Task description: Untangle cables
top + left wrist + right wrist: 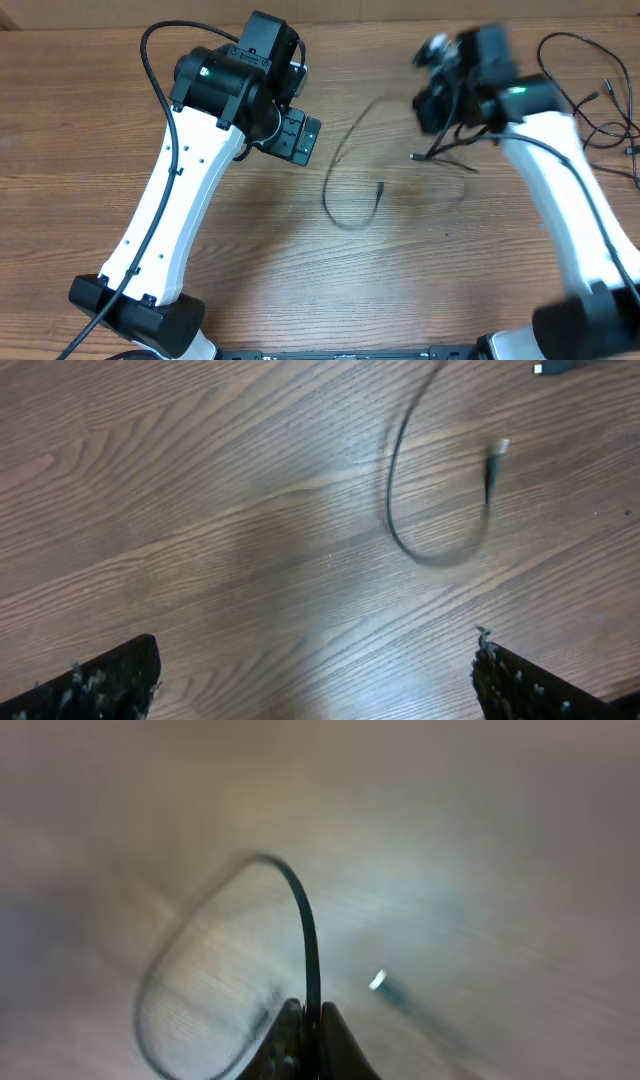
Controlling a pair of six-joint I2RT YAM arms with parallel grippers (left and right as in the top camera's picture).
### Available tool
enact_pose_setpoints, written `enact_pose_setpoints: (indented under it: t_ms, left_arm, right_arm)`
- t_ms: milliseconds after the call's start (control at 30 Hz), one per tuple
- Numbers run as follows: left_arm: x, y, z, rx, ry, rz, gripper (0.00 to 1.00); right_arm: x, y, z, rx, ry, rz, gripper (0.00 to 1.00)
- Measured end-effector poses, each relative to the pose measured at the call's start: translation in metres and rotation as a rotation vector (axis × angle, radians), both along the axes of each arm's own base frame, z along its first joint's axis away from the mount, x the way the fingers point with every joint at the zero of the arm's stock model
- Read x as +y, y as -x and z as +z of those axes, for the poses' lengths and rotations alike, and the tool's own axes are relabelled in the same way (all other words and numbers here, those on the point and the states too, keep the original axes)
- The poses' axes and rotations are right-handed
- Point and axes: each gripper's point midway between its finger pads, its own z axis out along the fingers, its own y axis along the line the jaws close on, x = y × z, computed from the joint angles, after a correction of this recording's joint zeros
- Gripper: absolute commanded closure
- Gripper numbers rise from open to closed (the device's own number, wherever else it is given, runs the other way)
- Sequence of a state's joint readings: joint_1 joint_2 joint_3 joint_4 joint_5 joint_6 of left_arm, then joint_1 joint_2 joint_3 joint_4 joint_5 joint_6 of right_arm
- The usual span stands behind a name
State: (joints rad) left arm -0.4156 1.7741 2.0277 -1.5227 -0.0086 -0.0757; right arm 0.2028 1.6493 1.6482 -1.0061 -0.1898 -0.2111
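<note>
A thin black cable (336, 205) loops across the middle of the table, its plug end (380, 188) swinging above the wood. In the left wrist view the same loop (420, 550) and plug (492, 465) are ahead of my left gripper (315, 680), which is open and empty. My left gripper (296, 135) hovers left of the loop. My right gripper (308, 1030) is shut on the cable (308, 940), which rises from between its fingers and curves left. In the overhead view my right gripper (440, 150) is blurred. More cables (600, 110) lie at the far right.
The table (300, 280) is brown wood. A second plug end (378, 982) shows right of the right fingers, and one (545, 368) at the top right of the left wrist view. A thick black arm wire (150, 60) arcs over the left arm.
</note>
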Motion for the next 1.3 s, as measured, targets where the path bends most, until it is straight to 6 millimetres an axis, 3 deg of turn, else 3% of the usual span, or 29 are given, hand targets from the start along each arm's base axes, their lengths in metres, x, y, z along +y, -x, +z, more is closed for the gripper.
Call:
enact_pose_setpoints:
  t_ms: [167,267,500,667,800,967,1100,1300]
  left_arm:
    - [0.0,0.0,0.0,-0.001,-0.001,0.0,0.0]
    - [0.0,0.0,0.0,-0.001,-0.001,0.0,0.0]
    - [0.001,0.0,0.0,-0.001,-0.003,0.001,0.0]
    - [0.001,0.0,0.0,-0.001,-0.003,0.001,0.0]
    - [0.001,0.0,0.0,0.001,-0.004,0.001,0.0]
    - [0.001,0.002,-0.001,0.007,-0.007,0.001,0.0]
    - [0.001,0.001,-0.001,0.005,-0.006,0.001,0.0]
    - [0.001,0.001,-0.001,0.006,-0.007,0.001,0.0]
  right_arm:
    - [-0.035,0.008,0.142,-0.295,-0.068,-0.231,0.96]
    - [-0.064,0.021,0.189,-0.408,-0.086,-0.365,0.96]
    - [-0.155,0.066,0.262,-0.622,-0.077,-0.706,0.96]
    - [-0.219,0.106,0.294,-0.749,-0.038,-0.932,0.96]
    - [-0.267,0.137,0.312,-0.833,0.013,-1.106,0.96]
    - [-0.305,0.159,0.319,-0.873,0.063,-1.237,0.96]
    - [-0.308,0.155,0.296,-0.773,0.054,-1.229,0.96]
    - [-0.297,0.109,0.23,-0.505,-0.006,-1.124,0.96]
